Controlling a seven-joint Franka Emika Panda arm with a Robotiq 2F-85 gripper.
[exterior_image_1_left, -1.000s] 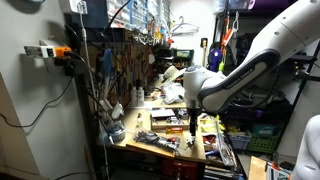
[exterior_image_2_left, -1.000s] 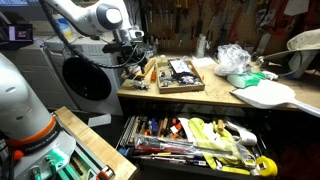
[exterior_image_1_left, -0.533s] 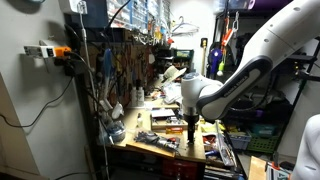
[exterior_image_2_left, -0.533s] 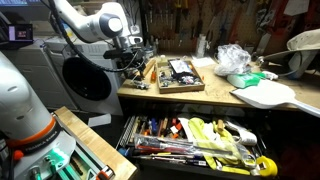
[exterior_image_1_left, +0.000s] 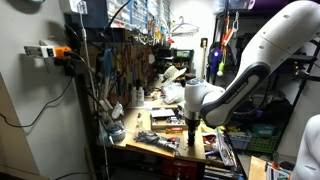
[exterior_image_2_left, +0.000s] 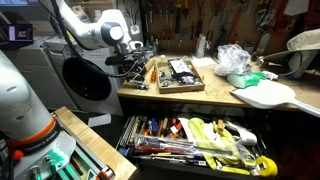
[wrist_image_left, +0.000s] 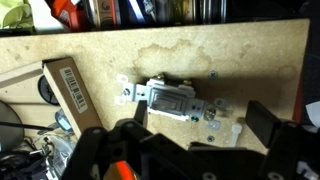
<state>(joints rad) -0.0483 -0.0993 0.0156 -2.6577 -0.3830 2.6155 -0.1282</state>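
My gripper (wrist_image_left: 200, 130) hangs open and empty just above a wooden benchtop. Its two dark fingers stand either side of a white and grey wall switch (wrist_image_left: 172, 100) that lies flat on the wood with its metal bracket. A few small screws and washers (wrist_image_left: 212, 116) lie just beside the switch. In both exterior views the gripper (exterior_image_1_left: 192, 128) (exterior_image_2_left: 133, 63) points down over the end of the workbench, close to the surface.
A wooden box with a barcode label (wrist_image_left: 72, 88) lies beside the switch. A wooden tray of parts (exterior_image_2_left: 178, 75) stands near the gripper. An open drawer full of tools (exterior_image_2_left: 195, 140) juts out below the bench. A pegboard of tools (exterior_image_1_left: 125, 60) lines the wall.
The arm has bent further over the bench end and the gripper has sunk slightly towards the surface. The fingers stay open.
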